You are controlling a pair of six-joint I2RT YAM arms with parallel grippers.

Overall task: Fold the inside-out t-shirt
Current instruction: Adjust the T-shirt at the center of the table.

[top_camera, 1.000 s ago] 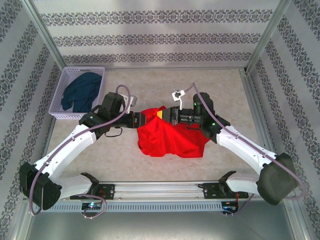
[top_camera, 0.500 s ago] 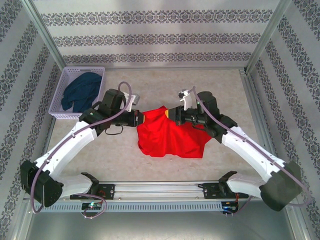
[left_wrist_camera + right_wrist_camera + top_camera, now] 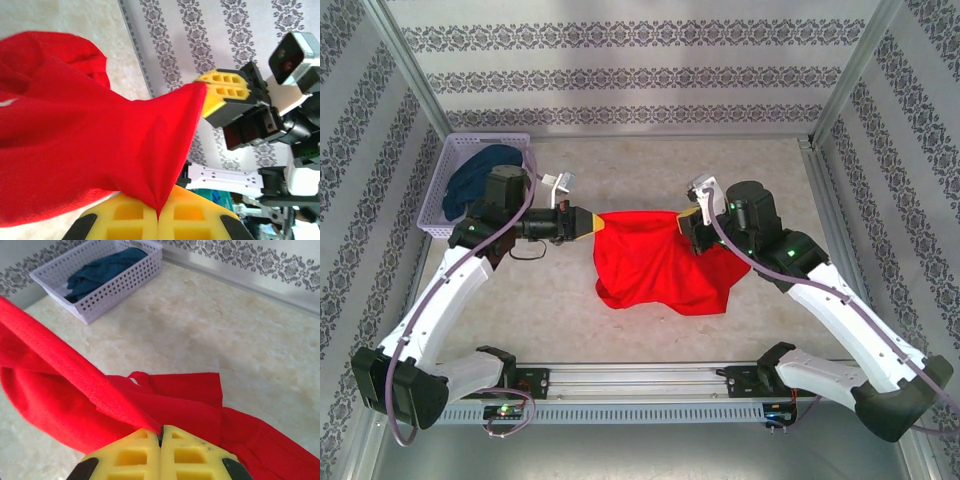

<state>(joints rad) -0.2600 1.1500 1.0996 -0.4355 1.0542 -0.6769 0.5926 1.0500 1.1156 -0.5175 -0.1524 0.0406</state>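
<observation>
basket (image 3: 480, 138) far-L, t-shirt (image 3: 655, 265) taut mid, rear table (image 3: 640, 170) free

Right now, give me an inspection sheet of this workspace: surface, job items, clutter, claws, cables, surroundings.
Surface: pale marbled table.
Job's things: red t-shirt, top edge lifted and stretched between the claws, the rest bunched on the table.
Clutter: white perforated basket at the far left, holding a navy garment.
Grippers: left claw shut on one end of the shirt's edge; right claw shut on the other end.
Cables: a grey-purple cable runs along each arm.
Surroundings: patterned wall panels and metal frame posts.
</observation>
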